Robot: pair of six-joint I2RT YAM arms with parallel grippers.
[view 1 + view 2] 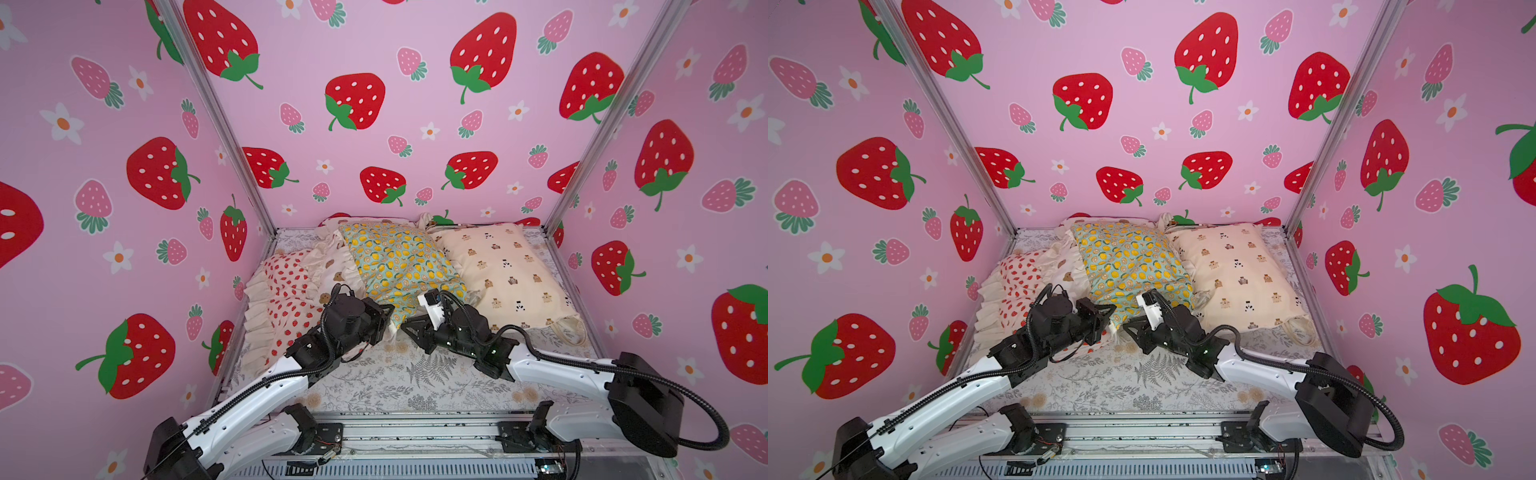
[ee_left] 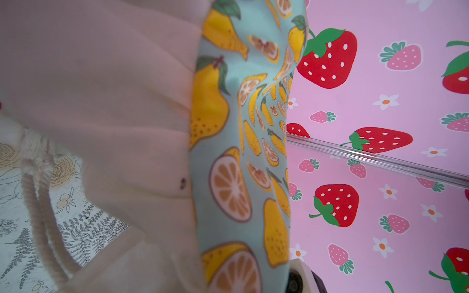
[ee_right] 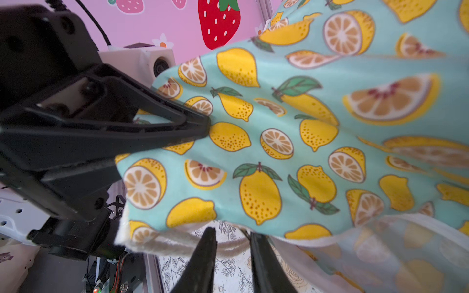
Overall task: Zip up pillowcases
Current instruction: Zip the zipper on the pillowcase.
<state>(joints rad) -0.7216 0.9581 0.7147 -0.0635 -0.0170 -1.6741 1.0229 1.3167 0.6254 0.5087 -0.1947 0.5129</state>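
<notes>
Pinches one corner of the lemon pillowcase (image 3: 279, 142) tight in the left gripper (image 3: 206, 125), with the cloth bunched right at the tips. Shows the fern-print sheet (image 1: 415, 374) below that corner. Has the right gripper (image 3: 232, 232) just under the same cloth edge, close to the left one and pointing at it. Leaves a small gap between the two fingers (image 3: 203, 256) there, with nothing squeezed inside. Shows a cream cord (image 3: 177, 243) running across right by those fingertips; cannot tell if touching.

Seen in both top views: lemon pillowcase stretching away from both grippers toward the back wall (image 1: 395, 124). Beside the left gripper, on its outer side, the strawberry pillowcase (image 1: 286, 299), with the bear-head pillowcase (image 1: 332, 270) between it and the lemon one. Beyond the right gripper, the small-bear pillowcase (image 1: 507, 270), lying flat on the sheet.
</notes>
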